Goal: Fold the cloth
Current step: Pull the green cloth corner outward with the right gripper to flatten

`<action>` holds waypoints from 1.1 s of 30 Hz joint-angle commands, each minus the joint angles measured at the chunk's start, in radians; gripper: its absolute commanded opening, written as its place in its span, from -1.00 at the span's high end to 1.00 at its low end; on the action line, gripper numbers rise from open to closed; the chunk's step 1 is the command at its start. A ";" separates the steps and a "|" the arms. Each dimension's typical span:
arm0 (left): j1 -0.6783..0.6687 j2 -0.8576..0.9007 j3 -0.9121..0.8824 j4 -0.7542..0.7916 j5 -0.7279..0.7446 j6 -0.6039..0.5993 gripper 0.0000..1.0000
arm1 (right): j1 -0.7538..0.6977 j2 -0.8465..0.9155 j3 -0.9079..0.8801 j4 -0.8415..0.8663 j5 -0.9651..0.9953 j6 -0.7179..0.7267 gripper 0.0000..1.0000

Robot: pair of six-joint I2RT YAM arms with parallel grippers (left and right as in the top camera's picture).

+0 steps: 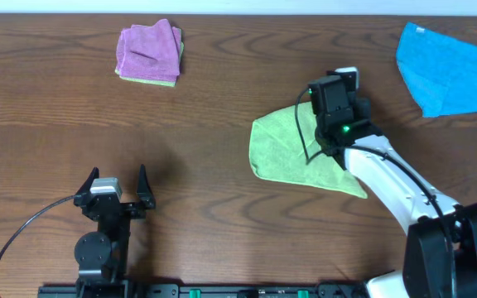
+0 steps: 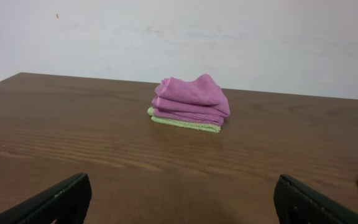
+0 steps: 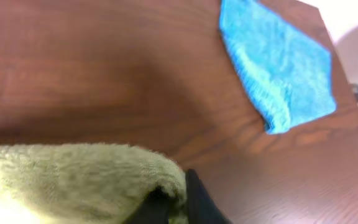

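Handle as light, limp and sag-prone the green microfibre cloth (image 1: 288, 149) lying right of counter (image 1: 222, 83) centre, pinched at its far corner by the closed right pincer (image 1: 340, 83), with left pincer (image 1: 118, 175) spread open.

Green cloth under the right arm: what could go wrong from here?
1. The right gripper pinches only a bunched edge of the green cloth, so it might slip out mid-fold.
2. The left gripper sits open and apart, so nothing pins the cloth; it may drag across the table rather than fold.
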 commanded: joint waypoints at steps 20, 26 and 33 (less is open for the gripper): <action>-0.004 -0.006 -0.010 -0.061 -0.008 -0.003 -0.90 | 0.095 -0.209 0.146 -0.464 -0.278 0.056 -0.99; -0.004 -0.006 -0.010 -0.061 -0.008 -0.003 -0.90 | 0.037 -0.430 0.166 -0.601 -0.503 0.138 -0.98; -0.004 -0.006 -0.010 -0.061 -0.008 -0.003 -0.90 | 0.037 -0.528 0.166 -0.687 -0.621 0.130 -0.99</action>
